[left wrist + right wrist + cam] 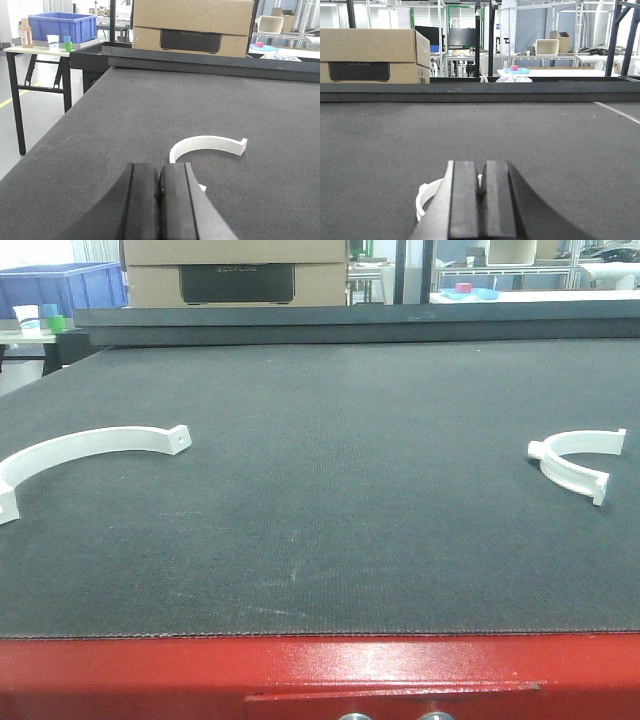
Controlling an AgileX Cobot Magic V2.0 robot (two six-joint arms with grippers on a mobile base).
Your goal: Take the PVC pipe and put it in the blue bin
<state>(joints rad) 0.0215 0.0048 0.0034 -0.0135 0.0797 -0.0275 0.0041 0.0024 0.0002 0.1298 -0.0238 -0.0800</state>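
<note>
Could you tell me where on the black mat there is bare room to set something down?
The widest free patch is the middle of the mat, between the left PVC piece and the right PVC piece. The far strip behind both, up to the raised back edge, is bare too. Only the side margins are occupied.

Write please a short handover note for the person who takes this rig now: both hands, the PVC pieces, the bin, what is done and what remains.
Left hand: shut, empty, just short of the larger PVC piece.
Right hand: shut, empty; the smaller PVC piece lies partly hidden behind it.
Both pieces lie far apart on the dark mat. The blue bin stands on a side table beyond the mat's far left corner.
Done: nothing grasped.
Left: pick up each piece and put it in the bin.
</note>
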